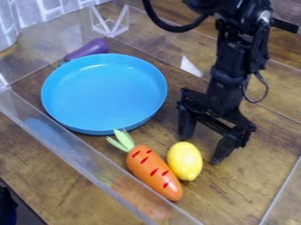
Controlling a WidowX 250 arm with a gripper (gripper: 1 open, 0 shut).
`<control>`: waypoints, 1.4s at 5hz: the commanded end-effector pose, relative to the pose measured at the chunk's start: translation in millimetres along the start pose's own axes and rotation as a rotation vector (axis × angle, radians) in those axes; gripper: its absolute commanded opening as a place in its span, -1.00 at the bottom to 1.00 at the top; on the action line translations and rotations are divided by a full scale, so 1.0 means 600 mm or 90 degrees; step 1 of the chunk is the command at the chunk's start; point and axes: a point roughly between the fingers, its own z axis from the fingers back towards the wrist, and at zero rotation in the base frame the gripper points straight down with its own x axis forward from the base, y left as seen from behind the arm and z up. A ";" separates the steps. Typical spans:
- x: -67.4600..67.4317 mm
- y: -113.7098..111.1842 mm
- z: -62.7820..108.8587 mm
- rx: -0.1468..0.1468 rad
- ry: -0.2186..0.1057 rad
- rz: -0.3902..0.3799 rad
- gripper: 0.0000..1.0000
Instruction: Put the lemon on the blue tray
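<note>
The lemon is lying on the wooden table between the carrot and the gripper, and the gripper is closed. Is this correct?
Not quite: the gripper is open, as the camera view shows. The lemon does lie on the table between it and the carrot.

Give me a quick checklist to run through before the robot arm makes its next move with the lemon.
1. Gripper open: ok, its fingers stand apart.
2. Lemon on the table in plain view: ok.
3. Lemon apart from the carrot: not ok, they lie side by side with hardly any gap visible.
4. Blue tray free of objects: ok, nothing lies in it.
5. Lemon on the tray: not ok, it lies outside.
6. Gripper low enough to close around the lemon: cannot tell from this one view.
</note>
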 end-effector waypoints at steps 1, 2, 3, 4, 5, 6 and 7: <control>-0.006 -0.023 0.003 0.007 0.002 -0.067 1.00; -0.008 -0.018 0.003 0.013 0.012 -0.087 1.00; -0.010 -0.014 0.002 0.020 0.021 -0.108 1.00; -0.016 -0.002 0.001 0.025 0.030 -0.123 1.00; -0.023 0.010 0.001 0.029 0.039 -0.138 1.00; -0.034 0.015 0.001 0.029 0.041 -0.144 1.00; -0.042 0.019 0.002 0.030 0.044 -0.152 1.00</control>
